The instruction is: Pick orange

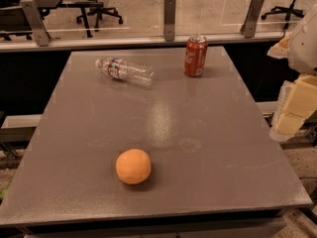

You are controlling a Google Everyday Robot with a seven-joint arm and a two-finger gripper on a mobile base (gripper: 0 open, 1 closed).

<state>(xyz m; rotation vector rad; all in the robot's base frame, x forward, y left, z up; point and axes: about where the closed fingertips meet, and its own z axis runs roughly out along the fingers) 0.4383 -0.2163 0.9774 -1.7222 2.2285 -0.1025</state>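
**Orange at lower centre-left, gripper off the right edge**

Nearest you: the orange sits on the grey table, in the lower part of the frame, left of centre and a short way back from the table's front edge. It is round, matte and plain in colour. It rests alone on the surface with a small shadow under it and touches nothing else.

Far end of the table, upper middle of the frame:
- A clear plastic bottle lies on its side, with its cap end toward the upper left.
- A red can stands upright to the right of the bottle, near it but apart, close to the table's back edge.
- Both are well apart from the orange.

The gripper shows at the right edge of the frame as cream-coloured blocks below a white arm part. It hangs beyond the table's right side, at about mid-height in the frame. It is well apart from the orange and also clear of the can. You cannot tell how far it is open, or whether it has hold of anything.

Behind the table, a glass screen with metal posts runs across the top of the frame. Office chairs stand on the floor past it.
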